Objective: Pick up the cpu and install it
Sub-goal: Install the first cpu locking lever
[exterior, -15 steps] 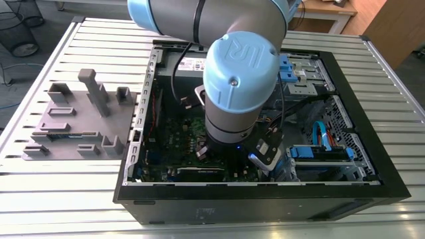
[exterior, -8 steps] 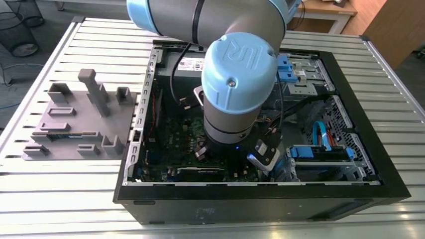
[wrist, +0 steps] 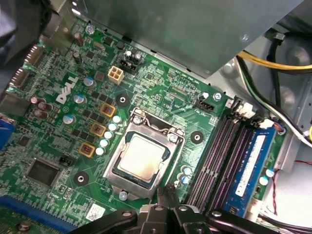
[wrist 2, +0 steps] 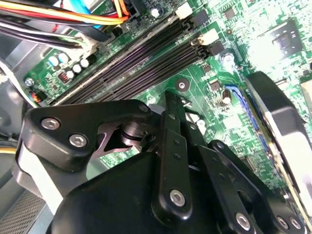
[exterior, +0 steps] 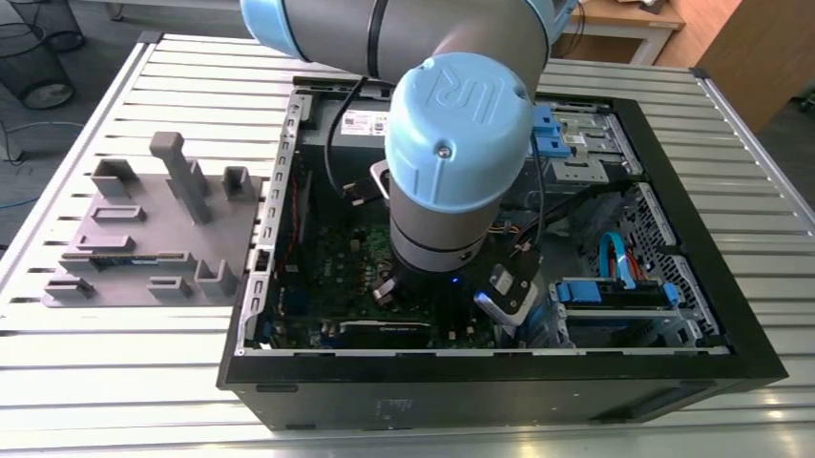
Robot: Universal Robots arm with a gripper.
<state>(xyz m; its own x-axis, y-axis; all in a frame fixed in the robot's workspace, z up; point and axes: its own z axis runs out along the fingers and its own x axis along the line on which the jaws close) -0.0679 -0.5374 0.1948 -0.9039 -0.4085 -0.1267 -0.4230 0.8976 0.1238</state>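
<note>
The cpu (wrist: 144,157), a small square chip with a silver-grey top, lies flat inside its socket frame (wrist: 113,171) on the green motherboard (wrist: 161,92). My gripper (wrist: 168,189) hovers just beside the socket's corner, between the socket and the memory slots (wrist: 217,156). Its fingers are pressed together with nothing between them. In the second wrist view the gripper (wrist 2: 169,100) points down at the board near the dark memory slots (wrist 2: 146,63). The exterior view has my arm (exterior: 452,143) reaching down into the open computer case (exterior: 713,315), hiding the socket.
A blue memory stick (wrist: 251,163) stands in the outer slot. Yellow and black cables (wrist: 273,63) run along the case wall. A dark expansion card (wrist 2: 280,122) lies near the gripper. A grey fixture plate (exterior: 153,234) sits on the slatted table at the exterior view's left.
</note>
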